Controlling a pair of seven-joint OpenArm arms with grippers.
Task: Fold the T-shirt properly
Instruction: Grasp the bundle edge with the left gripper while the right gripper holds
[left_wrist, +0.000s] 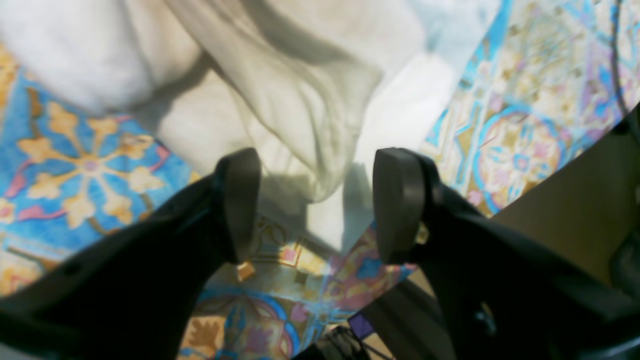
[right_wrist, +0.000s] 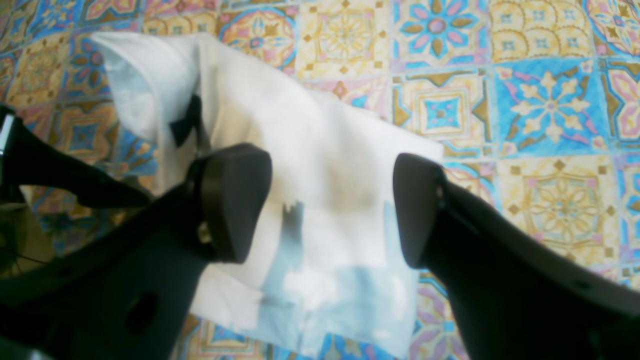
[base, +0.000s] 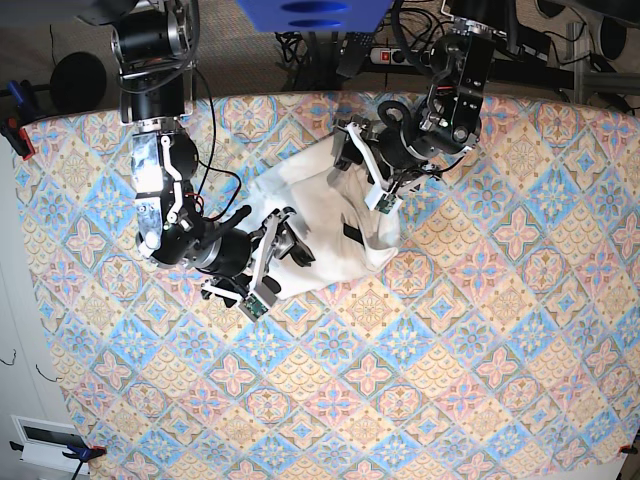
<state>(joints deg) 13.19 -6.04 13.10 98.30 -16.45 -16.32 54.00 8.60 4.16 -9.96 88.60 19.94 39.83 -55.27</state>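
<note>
The white T-shirt (base: 322, 205) lies folded into a compact bundle on the patterned table, plain side up, with a small dark tag (base: 352, 232) showing. My left gripper (base: 364, 176) hangs over its far right edge, open. In the left wrist view a loose fold of the T-shirt (left_wrist: 300, 100) ends between the spread fingers (left_wrist: 240, 200), untouched by either pad, with the left gripper (left_wrist: 320, 200) just above it. My right gripper (right_wrist: 325, 205) is open above the T-shirt (right_wrist: 330, 150), near the dark tag (right_wrist: 184, 125), and in the base view the right gripper (base: 285, 250) sits at the bundle's near left edge.
A colourful tiled cloth (base: 420, 360) covers the whole table. The table edge (left_wrist: 505, 210) runs close to my left gripper, with brown floor beyond. Cables and a power strip (base: 395, 55) lie behind the table's far edge. A red clamp (base: 18, 135) grips the left edge.
</note>
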